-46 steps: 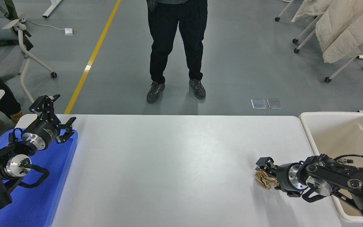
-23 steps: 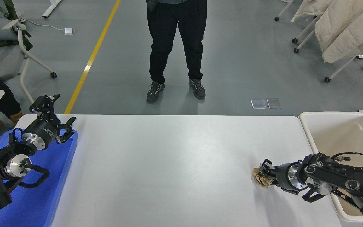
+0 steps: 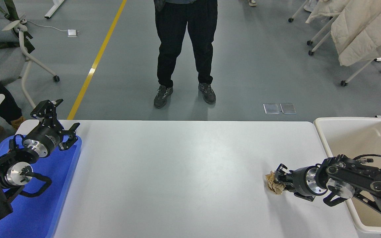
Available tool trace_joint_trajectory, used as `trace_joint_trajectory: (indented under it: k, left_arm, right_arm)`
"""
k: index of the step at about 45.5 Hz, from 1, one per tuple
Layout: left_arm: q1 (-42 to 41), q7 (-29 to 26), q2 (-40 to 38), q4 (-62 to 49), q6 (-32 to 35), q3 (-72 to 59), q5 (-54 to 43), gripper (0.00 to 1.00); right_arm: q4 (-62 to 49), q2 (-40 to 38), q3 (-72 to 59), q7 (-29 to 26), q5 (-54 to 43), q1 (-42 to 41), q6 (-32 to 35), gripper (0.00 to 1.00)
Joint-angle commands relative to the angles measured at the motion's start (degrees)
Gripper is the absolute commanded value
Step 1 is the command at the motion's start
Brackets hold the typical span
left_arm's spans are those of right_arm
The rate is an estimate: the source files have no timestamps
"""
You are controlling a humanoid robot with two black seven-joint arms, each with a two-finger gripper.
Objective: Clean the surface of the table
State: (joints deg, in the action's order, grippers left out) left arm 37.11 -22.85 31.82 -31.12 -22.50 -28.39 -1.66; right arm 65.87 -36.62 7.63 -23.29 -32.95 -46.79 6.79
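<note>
The white table (image 3: 184,175) spreads across the middle of the head view, and almost all of its surface shows bare: the only loose item on it is a crumpled wad of brown paper (image 3: 274,185) lying toward the right end, not far from the near-right corner. The right claw (image 3: 279,181) comes in low from the right edge and is clamped onto that wad, its black fingers pressed into the paper's right side; whether the wad is lifted off the table or resting on it cannot be told from this angle. Just beside the table's right end stands a cream-white plastic bin (image 3: 322,138), its inside looking empty where it can be seen, and it seems the likely place for the paper. The left claw (image 3: 56,124) is parked at the lower left, over the far corner of a blue plastic tray (image 3: 61,185), with its fingers spread and nothing between them. A person (image 3: 185,49) stands beyond the far edge. Judged from this, the clearing looks nearly done: the last scrap is gripped, and what remains is to carry it over the bin's rim and let go.
</note>
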Motion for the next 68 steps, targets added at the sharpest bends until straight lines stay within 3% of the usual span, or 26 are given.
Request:
trace_joint_trajectory:
  k: [1,20,37,55,68]
  left_arm:
    - [0.1,0.0,0.0,0.0,0.0,0.0,0.0,1.00]
    - [0.0,0.0,0.0,0.0,0.0,0.0,0.0,1.00]
    - [0.0,0.0,0.0,0.0,0.0,0.0,0.0,1.00]
    - [0.0,0.0,0.0,0.0,0.0,0.0,0.0,1.00]
    - [0.0,0.0,0.0,0.0,0.0,0.0,0.0,1.00]
  right_arm:
    - [6.5,-8.5,-0.3,-0.3,3.0,-3.6,2.7,0.00]
    - [23.1,-33.9,-6.1,-0.5,5.4,-18.8,13.0,0.00]
    - [23.2,-49.1,-5.4,-0.6,4.6,-31.5,32.6,0.00]
    - [21.8,-51.3,-4.9,-1.0,2.7,-33.5,35.9,0.00]
    - [7.4,-44.4,-5.6,-0.3,2.6,-33.5,33.1,0.00]
